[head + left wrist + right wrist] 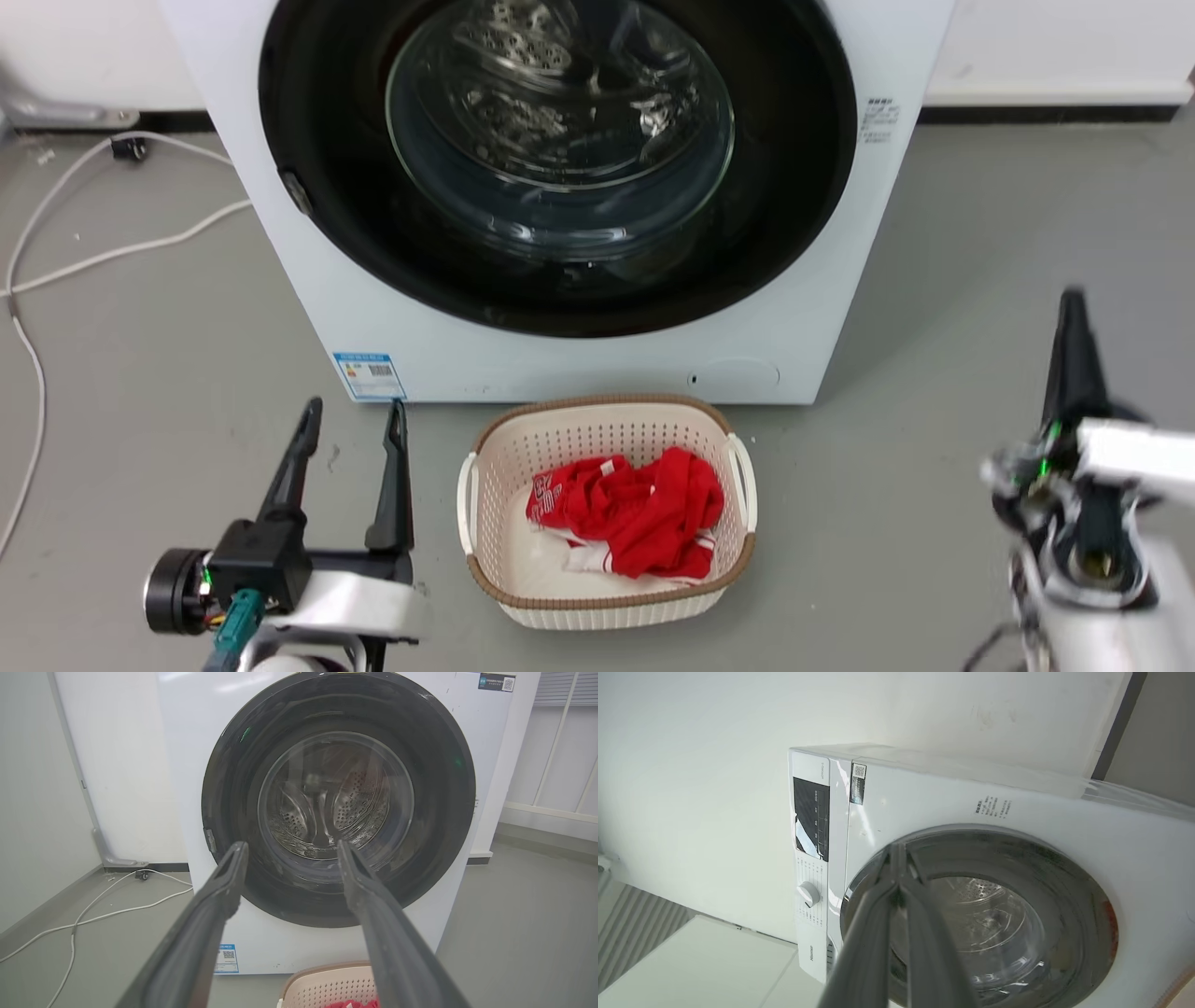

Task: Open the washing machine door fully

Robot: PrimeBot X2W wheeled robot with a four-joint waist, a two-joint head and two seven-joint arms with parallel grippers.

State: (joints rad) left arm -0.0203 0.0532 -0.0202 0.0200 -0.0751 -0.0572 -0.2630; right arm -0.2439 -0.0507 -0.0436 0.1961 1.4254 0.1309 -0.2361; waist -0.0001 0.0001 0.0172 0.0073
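Observation:
The white washing machine [579, 369] stands ahead on the grey floor. Its round glossy black door [775, 215] with the clear glass bowl lies flat against the front, shut. The same door [439, 826] faces the left wrist camera, and the door [1083, 896] also appears tilted in the right wrist view. My left gripper [355, 411] is open at the lower left, short of the machine, fingers pointing at it. In the left wrist view that gripper [289, 847] frames the door's lower half. My right gripper [1072, 301] is shut at the far right, holding nothing, and the same gripper [896, 851] shows its tips together.
A beige perforated basket [607, 415] with red clothes [635, 513] sits on the floor between the grippers, right before the machine. White cables [103, 252] trail over the floor at the left. A white wall runs behind.

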